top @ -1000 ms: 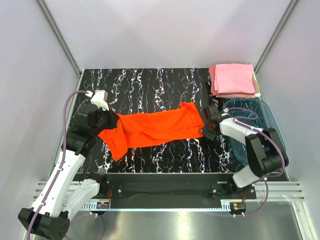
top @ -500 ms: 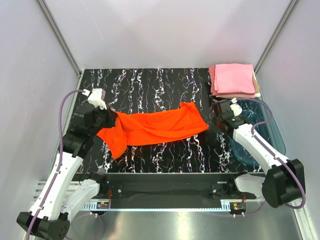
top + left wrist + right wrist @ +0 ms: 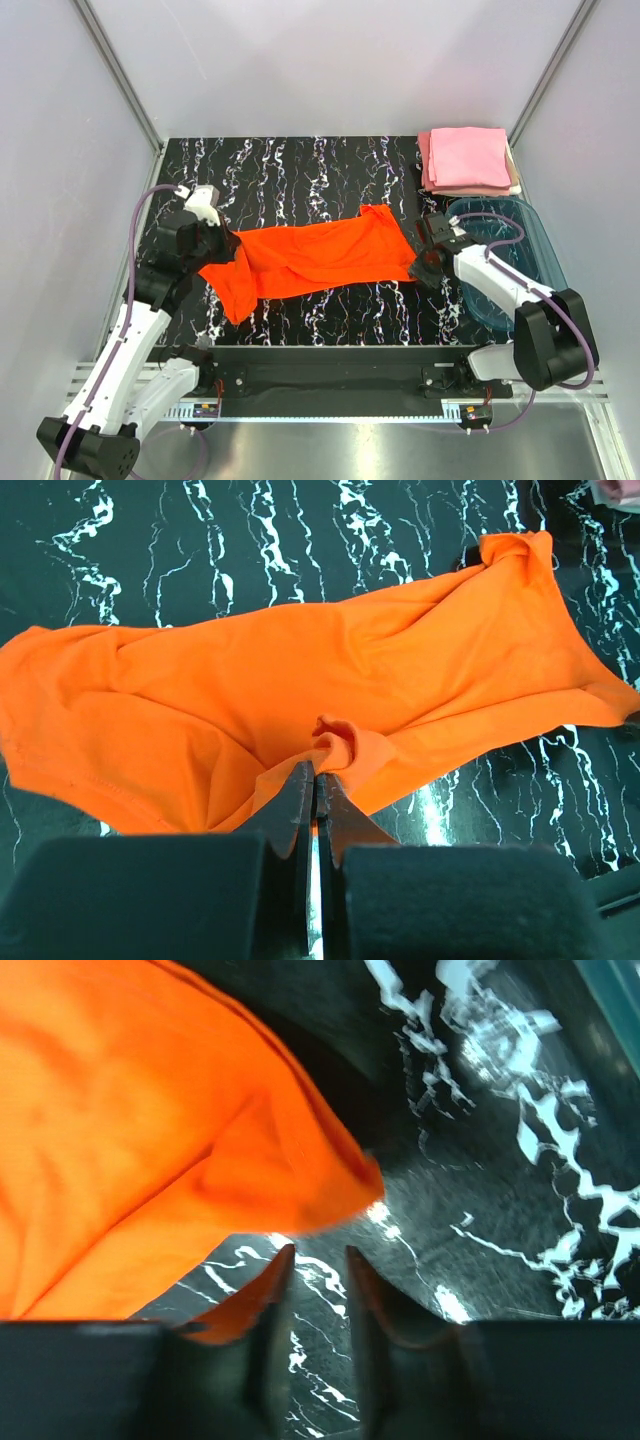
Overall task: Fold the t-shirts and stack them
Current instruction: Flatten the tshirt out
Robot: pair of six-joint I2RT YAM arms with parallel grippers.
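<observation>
Tabletop in black with white veining carries the orange-red t-shirt, stretched crosswise over the middle and creased, not yet folded; its far right corner points toward the back, and its left end droops in a loose flap toward the near edge; a broad bare strip runs behind the shirt up to the far edge, and a narrower one lies between the shirt and the near rail; the left gripper is clamped on the shirt's left part, fingers pressed together with a small puckered fold of orange cloth caught at their tips, as the left wrist view shows; the right gripper sits low at the shirt's near right corner, its fingers a little apart with veined table showing in the gap and nothing between them, the cloth's pointed corner lying just beyond the tips; whether one finger touches the cloth's edge I cannot tell; the teal tub fills the right edge, just beside the right arm, so room on that side is tight; the pink t-shirts, folded square and stacked, sit in the far right corner just behind the tub, well apart from the orange one; pale walls close in on the left, right and behind, with the left arm's elbow near the left one; small coloured tags by the arm bases are too small to read.
</observation>
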